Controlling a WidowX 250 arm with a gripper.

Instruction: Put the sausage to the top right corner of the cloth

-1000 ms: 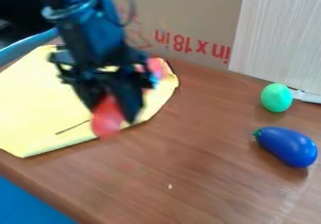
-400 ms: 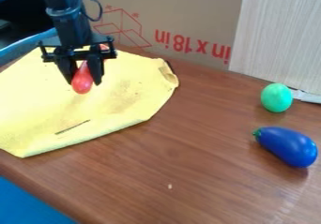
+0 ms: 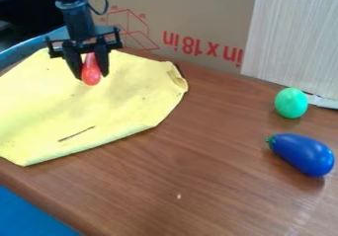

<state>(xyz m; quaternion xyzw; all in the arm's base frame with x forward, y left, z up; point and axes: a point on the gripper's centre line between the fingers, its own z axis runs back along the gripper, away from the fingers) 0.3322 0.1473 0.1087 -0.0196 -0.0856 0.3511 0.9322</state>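
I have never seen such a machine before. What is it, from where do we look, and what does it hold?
The machine is a black robot arm, coming in at the upper left. We look through one fixed camera, down at a slant.

At the arm's end hangs the gripper. Its two jaws hold a red sausage between them, over the far part of a yellow cloth. I cannot tell if the sausage touches the cloth.

The cloth lies on a brown wooden table. To the right are a green egg-shaped thing and, nearer to us, a blue eggplant-shaped one.
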